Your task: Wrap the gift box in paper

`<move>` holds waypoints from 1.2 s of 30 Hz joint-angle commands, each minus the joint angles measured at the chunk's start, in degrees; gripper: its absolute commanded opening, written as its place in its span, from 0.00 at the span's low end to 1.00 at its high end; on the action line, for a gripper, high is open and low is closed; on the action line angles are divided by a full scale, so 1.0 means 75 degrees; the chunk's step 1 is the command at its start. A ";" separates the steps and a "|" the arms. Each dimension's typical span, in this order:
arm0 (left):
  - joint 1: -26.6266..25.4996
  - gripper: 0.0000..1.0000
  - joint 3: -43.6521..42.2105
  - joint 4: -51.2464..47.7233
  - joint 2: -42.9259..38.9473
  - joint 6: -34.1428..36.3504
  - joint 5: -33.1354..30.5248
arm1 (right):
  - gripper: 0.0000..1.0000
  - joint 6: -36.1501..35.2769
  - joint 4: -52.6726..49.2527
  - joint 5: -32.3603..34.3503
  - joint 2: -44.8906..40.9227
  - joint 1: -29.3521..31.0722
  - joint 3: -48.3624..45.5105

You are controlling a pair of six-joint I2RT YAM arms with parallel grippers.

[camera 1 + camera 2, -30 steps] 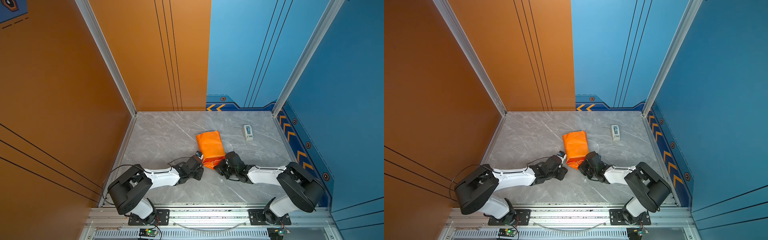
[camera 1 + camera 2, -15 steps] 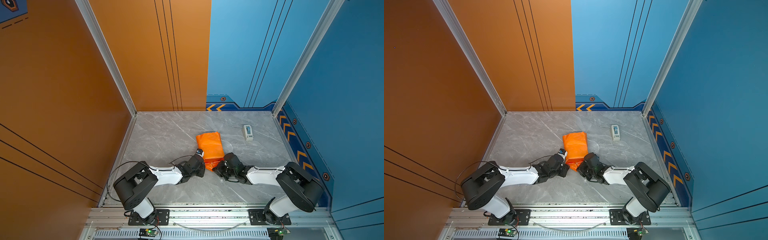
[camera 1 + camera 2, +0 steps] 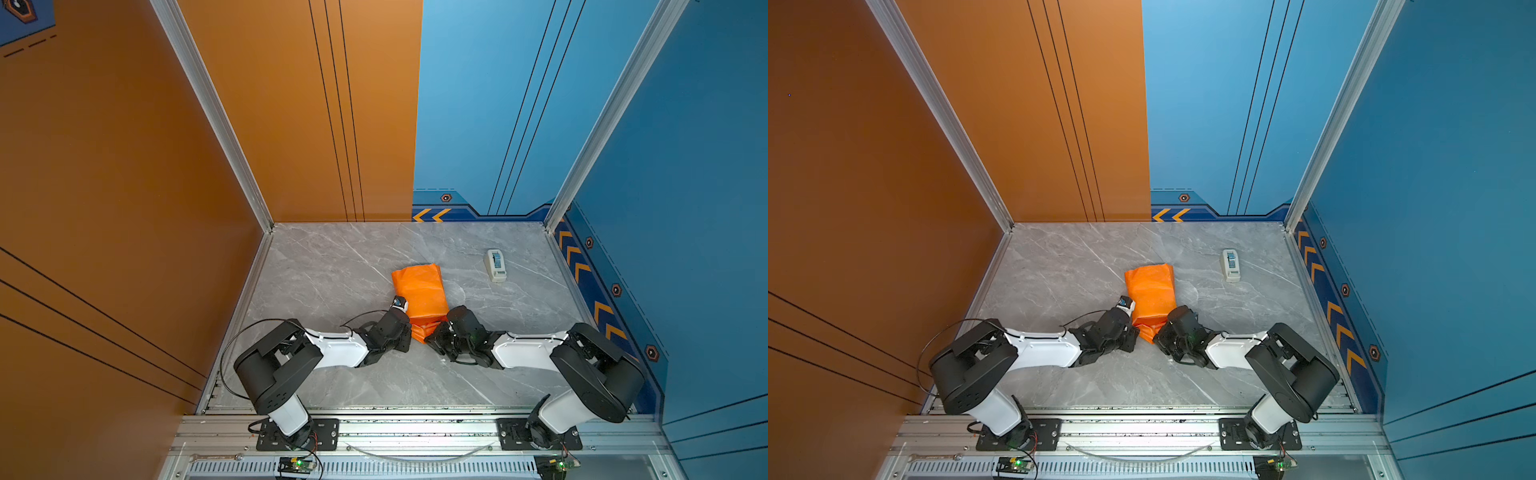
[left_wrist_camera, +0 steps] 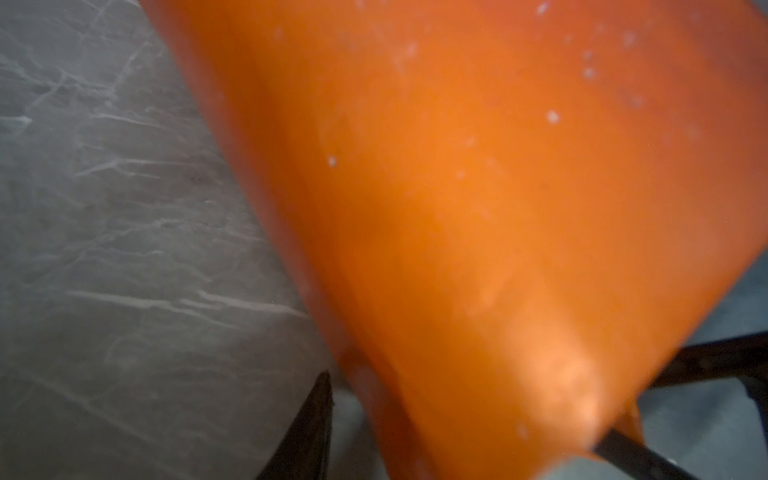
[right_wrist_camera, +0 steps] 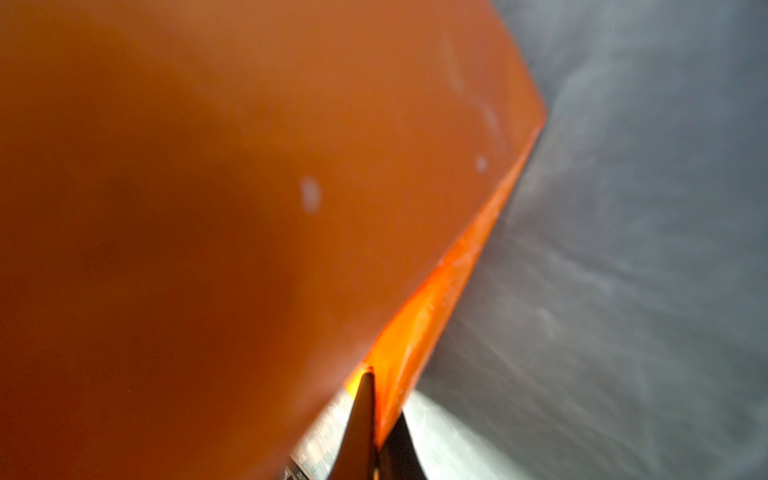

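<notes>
The paper [image 3: 419,286] lies mid-table in both top views as a folded orange bundle [image 3: 1150,286]. The gift box is hidden; only orange paper shows. My left gripper [image 3: 409,332] is at the bundle's near left corner. In the left wrist view the paper [image 4: 478,208] runs between its jaws, which stand apart, and one finger [image 4: 318,419] is clear of the sheet. My right gripper [image 3: 434,332] is at the near right corner. In the right wrist view my right gripper [image 5: 376,415] is shut on a bright orange edge of the paper [image 5: 424,316].
A small white-grey tape dispenser [image 3: 495,265] stands at the back right, apart from the bundle, and shows in both top views [image 3: 1230,265]. Orange and blue walls close in three sides. An aluminium rail [image 3: 415,428] with both arm bases runs along the front.
My left arm has swung in toward the bundle's near left corner and its jaws have narrowed around the paper. The right gripper has stayed shut at the near right corner.
</notes>
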 commanded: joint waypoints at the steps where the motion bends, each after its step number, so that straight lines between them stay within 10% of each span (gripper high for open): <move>1: -0.0001 0.28 0.0151 0.0143 0.0130 -0.0023 -0.0302 | 0.00 -0.0141 -0.0195 -0.0132 0.0111 0.0075 -0.0065; 7: -0.0021 0.19 0.0128 0.0171 0.0185 -0.0079 -0.0412 | 0.00 -0.0129 -0.0167 -0.0115 0.0143 0.0086 -0.0051; 16: -0.0001 0.30 -0.0308 -0.0027 -0.0748 -0.0222 -0.0189 | 0.00 -0.0120 -0.0213 -0.0063 0.0167 0.0071 0.0014; 23: -0.0041 0.00 -0.1176 -0.0297 -0.2150 -0.0420 0.0654 | 0.00 -0.0246 -0.0377 -0.0062 0.0152 0.0067 0.0112; 36: -0.0182 0.00 -0.0144 0.0428 -0.0489 0.0244 0.1817 | 0.00 -0.0328 -0.0413 -0.0111 0.0123 0.0067 0.0157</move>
